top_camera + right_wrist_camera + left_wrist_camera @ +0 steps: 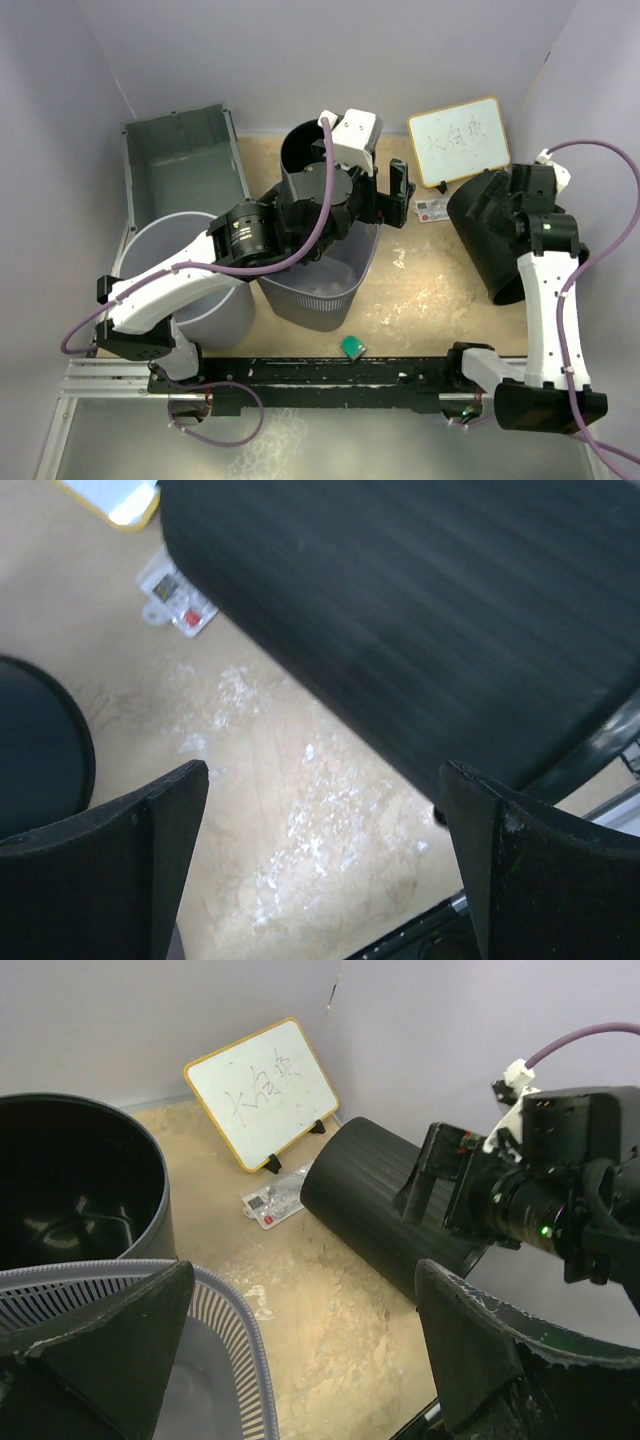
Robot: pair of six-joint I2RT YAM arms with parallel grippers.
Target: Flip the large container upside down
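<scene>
The large container (180, 165), a big black bin, lies on its side at the right. My left gripper (400, 195) hangs open to its left, near a black round bin (305, 150). In the left wrist view that gripper (305, 1280) has bare floor between its fingers and touches nothing. My right gripper (322, 780) is open too, above the black bin lying on its side (420, 610). Neither gripper is near the dark grey rectangular crate at the back left.
A round light grey bin (190, 280) stands just in front of the crate, with a grey mesh basket (320, 285) to its right. The tipped black bin (490, 235) lies at the right. A whiteboard (458, 140), a card (432, 208) and a small green item (353, 347) sit on the table.
</scene>
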